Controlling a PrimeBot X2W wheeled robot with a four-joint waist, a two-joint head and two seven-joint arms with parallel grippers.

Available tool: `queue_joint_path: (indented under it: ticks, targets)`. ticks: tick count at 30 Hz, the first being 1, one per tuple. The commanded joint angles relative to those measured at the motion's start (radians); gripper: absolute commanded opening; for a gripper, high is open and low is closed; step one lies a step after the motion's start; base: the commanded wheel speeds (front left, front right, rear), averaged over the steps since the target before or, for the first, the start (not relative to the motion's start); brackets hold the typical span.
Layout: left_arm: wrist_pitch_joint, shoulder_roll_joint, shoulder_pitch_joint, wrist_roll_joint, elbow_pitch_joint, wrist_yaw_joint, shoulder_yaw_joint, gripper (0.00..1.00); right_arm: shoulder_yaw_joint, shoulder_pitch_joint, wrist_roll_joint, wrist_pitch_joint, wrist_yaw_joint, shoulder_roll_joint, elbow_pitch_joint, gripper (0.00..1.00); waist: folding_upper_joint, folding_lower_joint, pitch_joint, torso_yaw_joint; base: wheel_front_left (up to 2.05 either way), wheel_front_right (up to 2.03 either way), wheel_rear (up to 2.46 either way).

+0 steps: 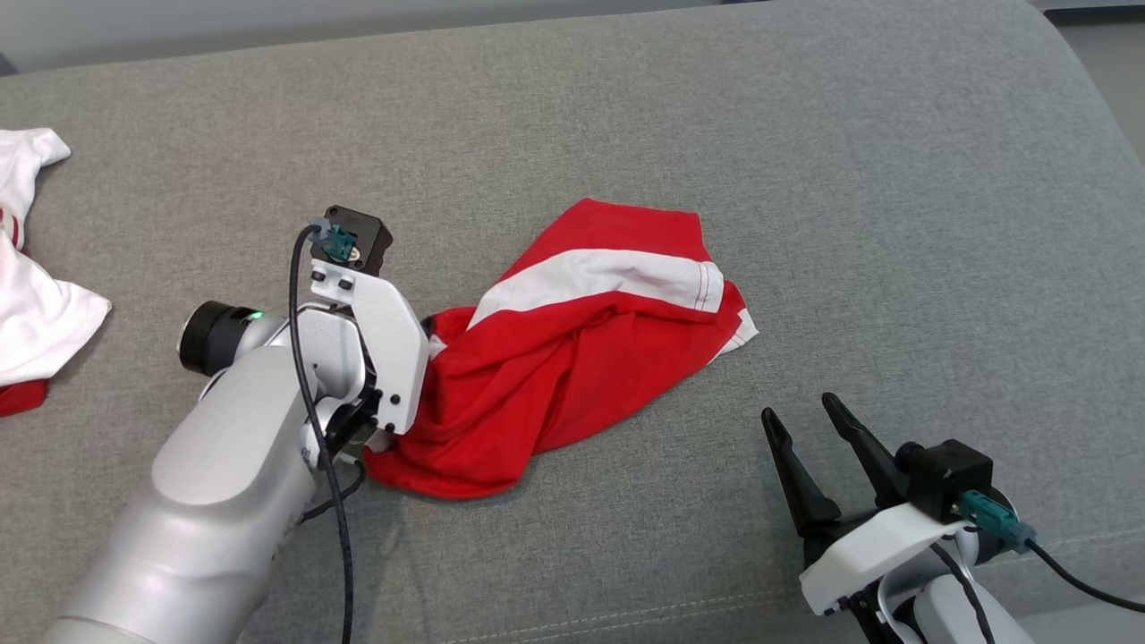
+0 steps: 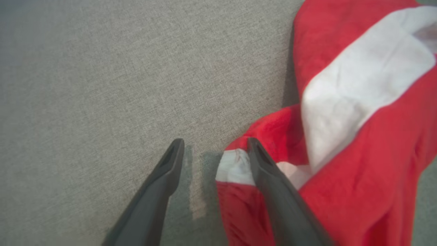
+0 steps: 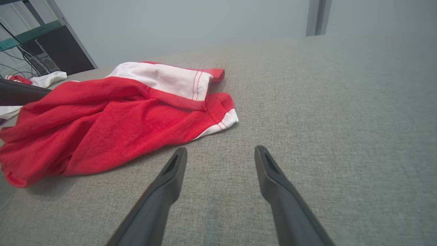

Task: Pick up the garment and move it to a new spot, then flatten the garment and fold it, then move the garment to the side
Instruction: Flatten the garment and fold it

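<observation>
Your garment (image 1: 572, 358), a red shirt with a broad white band, lies crumpled in a loose heap around the middle of the grey upholstered surface (image 1: 716, 116), a little toward its left side and well clear of every edge. At the heap's left end sits the left gripper (image 2: 213, 143), its jaws apart: in the left wrist view one finger (image 2: 273, 191) lies over the red cloth, the other is over bare upholstery, and a white-trimmed fold (image 2: 235, 167) rises between them, not clamped. From the head view the pale left forearm (image 1: 224, 501) and its black cable (image 1: 313, 402) cover the near-left part of the heap, so you cannot see the fingertips there. The right gripper (image 1: 799, 407) hangs near the surface's front right, jaws wide apart and holding nothing, with a strip of bare upholstery between it and the shirt's white-edged hem corner (image 1: 738, 331). The one other thing on the surface is a second garment (image 1: 36, 295), white with red trim, bunched against the left edge, well apart from the red one. To the right of the heap and behind it, up to the rear edge and the rounded rear right corner, you have open grey upholstery. A stitched seam (image 1: 626, 617) runs along the front edge.
</observation>
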Motion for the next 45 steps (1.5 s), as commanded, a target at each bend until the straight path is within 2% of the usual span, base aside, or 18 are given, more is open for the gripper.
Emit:
queue_joint_path:
  ticks: [1,5,10,11,13,14,16,20,28,34,39,45]
  targets:
    - [0.008,0.039,-0.017,-0.012,-0.032,0.01,0.027,0.92,0.019,0.0,-0.007,-0.012,0.001,-0.003,-0.02,1.0,-0.0001,0.0,0.001,0.002,0.0,0.0,0.0]
    - [0.03,0.033,0.011,-0.029,-0.066,0.017,0.024,0.94,0.019,-0.007,-0.006,-0.012,0.001,-0.003,-0.022,1.0,-0.0001,0.0,-0.002,0.009,0.0,0.0,0.0]
    - [0.057,0.031,0.047,-0.053,-0.109,0.017,0.02,0.8,0.021,-0.001,-0.006,-0.012,0.001,-0.006,-0.02,1.0,-0.0001,0.0,-0.01,0.011,0.0,0.0,0.0]
    - [0.062,0.032,0.055,-0.055,-0.119,0.018,0.018,0.74,0.019,0.0,-0.006,-0.012,0.001,-0.006,-0.019,1.0,-0.0001,0.0,-0.011,0.012,0.0,0.0,0.0]
    - [0.071,0.037,0.071,-0.057,-0.143,0.025,0.014,0.37,0.016,0.004,-0.007,-0.012,0.001,-0.006,-0.02,1.0,-0.0001,0.0,-0.012,0.013,0.0,0.0,0.0]
    - [0.076,0.042,0.079,-0.057,-0.155,0.028,0.013,0.29,0.015,0.005,-0.007,-0.012,0.001,-0.006,-0.02,1.0,-0.0001,0.0,-0.011,0.013,0.0,0.0,0.0]
    - [0.08,0.051,0.094,-0.059,-0.176,0.035,0.012,0.0,0.013,0.006,-0.008,-0.012,0.001,-0.006,-0.022,1.0,-0.0001,0.0,-0.01,0.014,0.0,0.0,0.0]
    - [0.059,0.063,0.116,-0.055,-0.219,0.049,0.016,0.0,0.011,0.006,-0.008,-0.012,0.001,-0.003,-0.023,1.0,-0.0001,0.0,-0.009,0.017,0.0,0.0,0.0]
    - [-0.146,0.069,0.185,-0.033,-0.373,0.111,0.074,0.0,-0.037,-0.036,0.025,-0.012,0.001,0.013,-0.006,1.0,-0.0001,0.0,-0.015,0.041,0.0,0.0,0.0]
    - [-0.269,0.058,0.283,-0.035,-0.475,0.153,0.103,0.0,-0.061,-0.139,0.181,-0.012,0.001,0.024,0.126,1.0,-0.0001,0.0,-0.008,0.096,0.0,0.0,0.0]
    - [-0.391,0.026,0.324,-0.023,-0.507,0.187,0.127,0.0,0.019,-0.248,0.319,0.003,0.001,0.0,0.234,1.0,-0.0001,0.0,-0.001,0.139,0.0,0.0,0.0]
    - [-0.445,-0.007,0.344,-0.019,-0.497,0.188,0.111,0.0,0.105,-0.341,0.438,-0.001,0.001,-0.036,0.315,1.0,-0.0001,0.0,0.002,0.173,0.0,0.0,0.0]
